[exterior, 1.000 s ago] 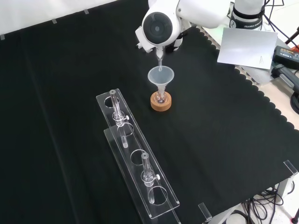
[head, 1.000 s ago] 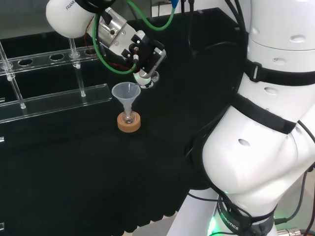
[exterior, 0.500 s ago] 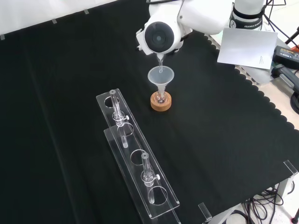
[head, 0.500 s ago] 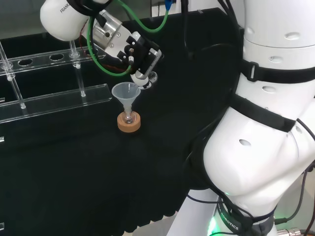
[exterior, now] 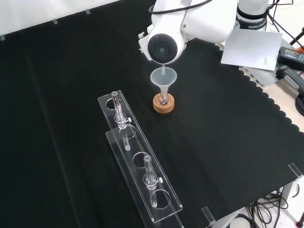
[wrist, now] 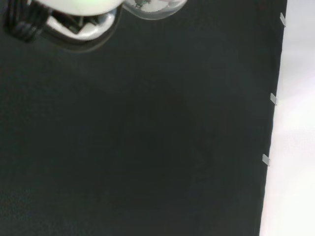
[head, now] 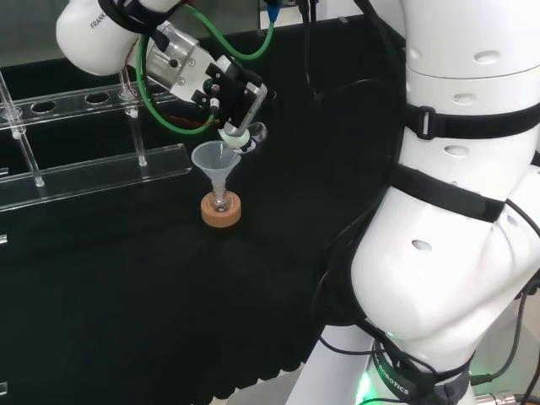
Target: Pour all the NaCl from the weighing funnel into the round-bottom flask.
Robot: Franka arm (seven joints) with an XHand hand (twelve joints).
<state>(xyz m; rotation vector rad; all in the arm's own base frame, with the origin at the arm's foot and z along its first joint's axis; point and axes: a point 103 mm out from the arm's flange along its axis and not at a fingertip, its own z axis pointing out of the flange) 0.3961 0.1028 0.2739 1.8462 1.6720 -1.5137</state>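
In the head view the hand (head: 226, 91) hangs over the bench, its fingers curled round the clear weighing funnel (head: 245, 135). The weighing funnel tilts down toward the mouth of a clear cone funnel (head: 214, 159). That cone funnel stands in a small round-bottom flask (head: 220, 201) on a cork ring (head: 221, 211). In the front view the weighing funnel's thin stem (exterior: 163, 70) points into the cone funnel (exterior: 163, 78), above the cork ring (exterior: 164, 105); the arm's white link (exterior: 161, 47) stands before the hand. The wrist view has a blurred part of the hand (wrist: 74, 7) and a glass bulb (wrist: 155, 6).
Two long clear acrylic racks (exterior: 137, 161) lie left of the flask in the front view, with glass pieces standing in them; in the head view the racks (head: 93, 173) run behind the flask. A grey sheet (exterior: 249, 47) lies at the cloth's scalloped far edge.
The arm has swung left in the head view, carrying the hand and weighing funnel closer over the cone funnel. In the front view the white link has come nearer. Flask and racks have not moved.
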